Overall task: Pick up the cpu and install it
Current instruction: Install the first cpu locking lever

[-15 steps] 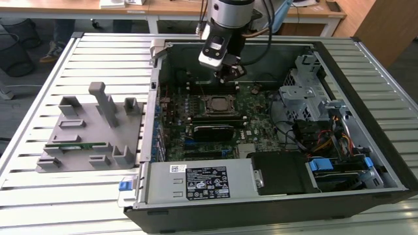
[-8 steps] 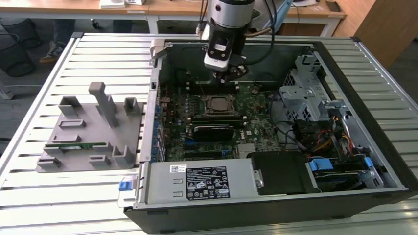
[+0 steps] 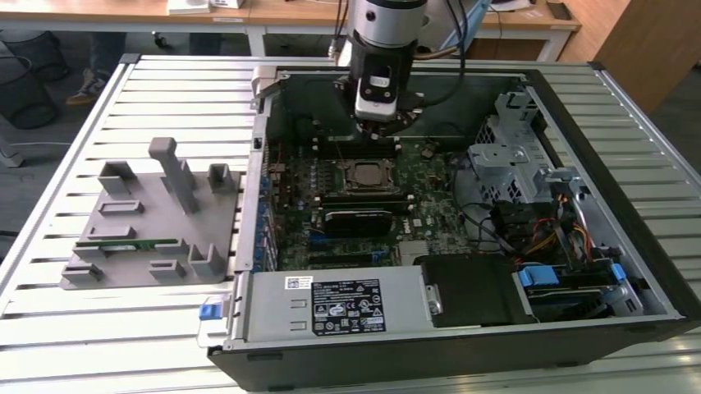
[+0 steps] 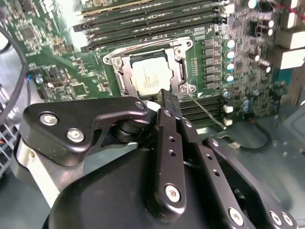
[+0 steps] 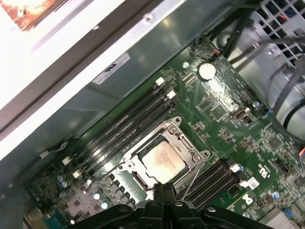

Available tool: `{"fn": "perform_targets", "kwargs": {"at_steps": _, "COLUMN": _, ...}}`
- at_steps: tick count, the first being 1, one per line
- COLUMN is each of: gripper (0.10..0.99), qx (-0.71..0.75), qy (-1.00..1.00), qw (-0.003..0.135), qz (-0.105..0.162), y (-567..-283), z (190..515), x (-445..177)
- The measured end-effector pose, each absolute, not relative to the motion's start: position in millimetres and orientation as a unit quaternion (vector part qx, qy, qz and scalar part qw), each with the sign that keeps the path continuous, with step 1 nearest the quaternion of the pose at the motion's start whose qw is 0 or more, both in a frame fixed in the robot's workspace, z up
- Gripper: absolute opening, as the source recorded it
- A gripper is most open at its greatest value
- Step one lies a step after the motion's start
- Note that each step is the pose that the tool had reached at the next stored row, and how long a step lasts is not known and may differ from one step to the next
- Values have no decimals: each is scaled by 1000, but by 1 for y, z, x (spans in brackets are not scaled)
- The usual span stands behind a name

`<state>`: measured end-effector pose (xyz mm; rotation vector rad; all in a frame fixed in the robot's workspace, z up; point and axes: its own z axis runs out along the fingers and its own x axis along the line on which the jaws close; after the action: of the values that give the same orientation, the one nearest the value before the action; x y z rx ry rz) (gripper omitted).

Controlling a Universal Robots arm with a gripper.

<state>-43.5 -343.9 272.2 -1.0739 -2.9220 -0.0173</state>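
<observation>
Arm (image 3: 387,29) hangs straight down, wrist vertical, tool (image 3: 379,130) aimed at the floor of the case. In both wrist views the black fingers (image 5: 158,191) sit pressed tip to tip, side linkages folded in, nothing pinched between them.

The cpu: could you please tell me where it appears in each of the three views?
Exterior view: the cpu sits in the middle of the computer case, just under the gripper.
Second wrist view: the cpu lies just beyond the gripper's tips.
First wrist view: the cpu lies just beyond the gripper's tips.
Shared landmark: the metal socket frame around the cpu.
</observation>
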Motion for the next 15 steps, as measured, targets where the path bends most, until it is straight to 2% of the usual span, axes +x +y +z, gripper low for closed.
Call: {"fn": "perform_targets", "kwargs": {"at_steps": 15, "gripper": 114, "qx": -231, "qy": -973, "qw": 15, "qz": -4, "y": -344, "z": 271, "x": -44}}
